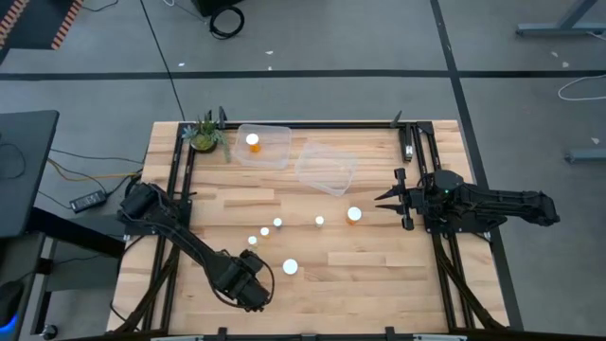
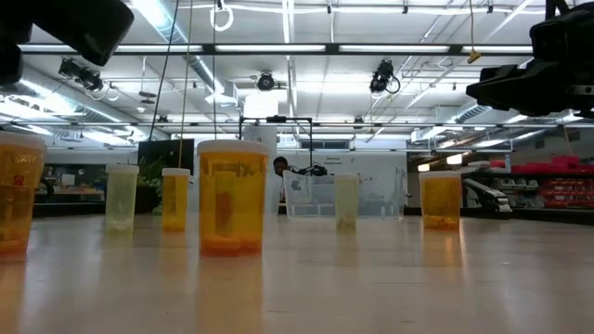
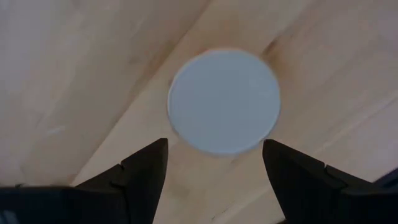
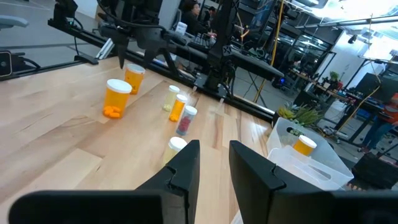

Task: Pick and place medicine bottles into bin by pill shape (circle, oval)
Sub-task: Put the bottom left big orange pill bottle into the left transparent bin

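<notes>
Six orange and pale pill bottles with white caps stand upright on the wooden table: a big one (image 1: 291,267), three small ones in a row (image 1: 264,230), a small one (image 1: 320,221) and an orange one (image 1: 353,214). Another bottle (image 1: 253,142) sits in the left clear bin (image 1: 270,156). My left gripper (image 1: 252,282) is open and hangs near the front edge over a further big bottle (image 2: 14,195). Its white cap (image 3: 224,101) shows just past the spread fingertips, untouched. My right gripper (image 1: 383,201) is open and empty at the right, beside the orange bottle.
A second clear bin (image 1: 327,168) stands right of the first, at the far middle. A small potted plant (image 1: 204,135) is at the far left corner. Black frame rails (image 1: 180,189) run along the table's left and right sides. Bare wood lies at the front right.
</notes>
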Tool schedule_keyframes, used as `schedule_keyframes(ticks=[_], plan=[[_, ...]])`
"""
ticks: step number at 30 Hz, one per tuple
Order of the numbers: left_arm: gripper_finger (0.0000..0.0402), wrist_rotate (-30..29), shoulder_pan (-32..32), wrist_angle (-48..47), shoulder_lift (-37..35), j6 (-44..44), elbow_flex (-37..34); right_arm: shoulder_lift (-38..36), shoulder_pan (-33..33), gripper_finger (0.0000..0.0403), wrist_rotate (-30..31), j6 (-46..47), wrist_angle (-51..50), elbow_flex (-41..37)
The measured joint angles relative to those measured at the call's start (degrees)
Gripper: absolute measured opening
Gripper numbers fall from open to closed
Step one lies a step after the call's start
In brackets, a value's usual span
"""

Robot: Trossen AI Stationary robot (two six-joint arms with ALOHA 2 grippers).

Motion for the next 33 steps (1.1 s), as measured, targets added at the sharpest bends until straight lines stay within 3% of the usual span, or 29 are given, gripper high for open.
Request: schedule_keyframes(ticks=[15,26,33], plan=[[0.0271,-3.1,3.0,2.1,0.0,4.4,0.0,0.0,0.0,0.0093,0.0,0.0,0.0,0.0],[0.0232,-3.1,3.8,2.2,0.0,6.0,0.0,0.0,0.0,0.0093,0.0,0.0,0.0,0.0],[0.0243,-1.8,4.9,2.2,-0.2,9.5,0.0,0.0,0.0,0.0093,0.0,0.0,0.0,0.0]])
